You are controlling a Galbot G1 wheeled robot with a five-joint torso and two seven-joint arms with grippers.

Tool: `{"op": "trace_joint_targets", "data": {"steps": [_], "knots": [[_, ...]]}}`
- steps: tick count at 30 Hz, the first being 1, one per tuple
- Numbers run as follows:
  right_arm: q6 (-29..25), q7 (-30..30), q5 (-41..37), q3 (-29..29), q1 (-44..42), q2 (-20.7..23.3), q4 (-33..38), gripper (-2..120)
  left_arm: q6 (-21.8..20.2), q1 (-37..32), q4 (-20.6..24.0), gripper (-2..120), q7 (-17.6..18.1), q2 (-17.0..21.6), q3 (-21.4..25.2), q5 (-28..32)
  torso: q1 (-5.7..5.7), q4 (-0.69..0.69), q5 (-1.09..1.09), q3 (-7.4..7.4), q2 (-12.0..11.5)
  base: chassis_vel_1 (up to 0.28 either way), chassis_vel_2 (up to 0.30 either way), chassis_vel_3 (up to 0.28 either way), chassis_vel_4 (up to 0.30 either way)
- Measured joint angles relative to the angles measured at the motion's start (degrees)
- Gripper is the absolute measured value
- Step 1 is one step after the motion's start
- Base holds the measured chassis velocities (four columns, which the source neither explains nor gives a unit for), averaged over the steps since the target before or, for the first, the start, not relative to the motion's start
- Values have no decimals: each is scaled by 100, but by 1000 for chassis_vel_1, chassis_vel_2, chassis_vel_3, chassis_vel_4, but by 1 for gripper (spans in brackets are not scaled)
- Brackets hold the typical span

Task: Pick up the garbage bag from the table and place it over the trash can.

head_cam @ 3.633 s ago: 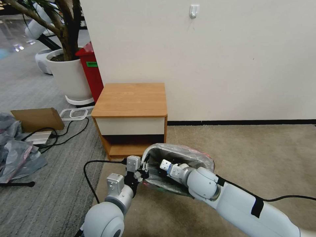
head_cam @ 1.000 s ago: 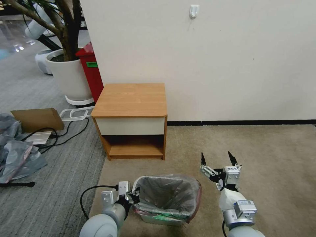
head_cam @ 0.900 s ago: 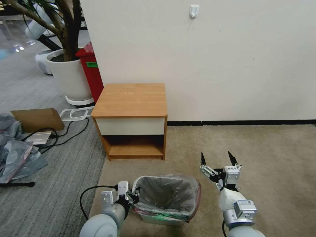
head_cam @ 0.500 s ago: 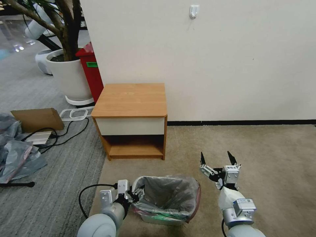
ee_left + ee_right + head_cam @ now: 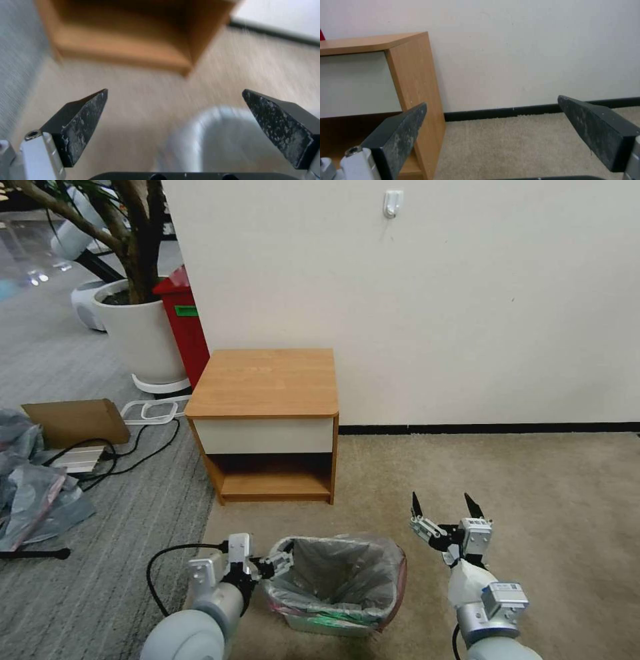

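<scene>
The garbage bag (image 5: 343, 573), grey and crinkled with a pinkish band (image 5: 401, 579), lines the trash can (image 5: 319, 624) and folds over its rim. The can stands on the carpet in front of the table (image 5: 267, 380). My left gripper (image 5: 283, 561) is open right at the bag's left rim corner, with nothing between its fingers. In the left wrist view the open gripper (image 5: 175, 90) has the blurred bag rim (image 5: 213, 125) below it and the table (image 5: 126, 37) beyond. My right gripper (image 5: 441, 496) is open to the right of the can, pointing at the wall; the right wrist view shows it (image 5: 492, 99) empty beside the table (image 5: 410, 87).
A red bin (image 5: 183, 327) and a white plant pot (image 5: 137, 337) stand left of the table. A cardboard piece (image 5: 77, 420), cables (image 5: 133, 447) and a heap of plastic bags (image 5: 33, 487) lie on the grey carpet at left. Beige carpet (image 5: 533, 493) spreads to the right.
Both arms have come out of the bag, which now sits over the can on the floor. In the last second the left arm drew back to the left; the right gripper dropped slightly.
</scene>
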State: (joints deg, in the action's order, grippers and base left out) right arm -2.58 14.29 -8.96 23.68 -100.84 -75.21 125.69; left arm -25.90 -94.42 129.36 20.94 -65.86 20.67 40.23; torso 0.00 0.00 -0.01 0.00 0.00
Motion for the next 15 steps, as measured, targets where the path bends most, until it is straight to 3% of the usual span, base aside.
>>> {"op": "trace_joint_targets", "data": {"steps": [3,4,7,8,11,15], "knots": [[-335,-260,-21,141,-289,-54,0,100,988,-288,11,100,-243,49,300,-800,0,1,0,0,0,0,0,0,0],[-335,-260,-21,141,-289,-54,0,100,988,-288,11,100,-243,49,300,-800,0,1,0,0,0,0,0,0,0],[-791,-453,-29,207,-593,-245,-2,100,2094,-706,18,100,-480,31,674,-1878,0,0,0,0,0,0,0,0,0],[-791,-453,-29,207,-593,-245,-2,100,2094,-706,18,100,-480,31,674,-1878,0,0,0,0,0,0,0,0,0],[-1075,-466,-11,252,-689,-369,-69,100,2668,-946,-105,100,-697,-24,905,-2491,0,0,0,0,0,0,0,0,0],[-1231,-514,11,299,-715,-431,-157,100,2937,-1078,-230,100,-804,-50,1007,-2757,0,1,0,0,0,0,0,0,0]]}}
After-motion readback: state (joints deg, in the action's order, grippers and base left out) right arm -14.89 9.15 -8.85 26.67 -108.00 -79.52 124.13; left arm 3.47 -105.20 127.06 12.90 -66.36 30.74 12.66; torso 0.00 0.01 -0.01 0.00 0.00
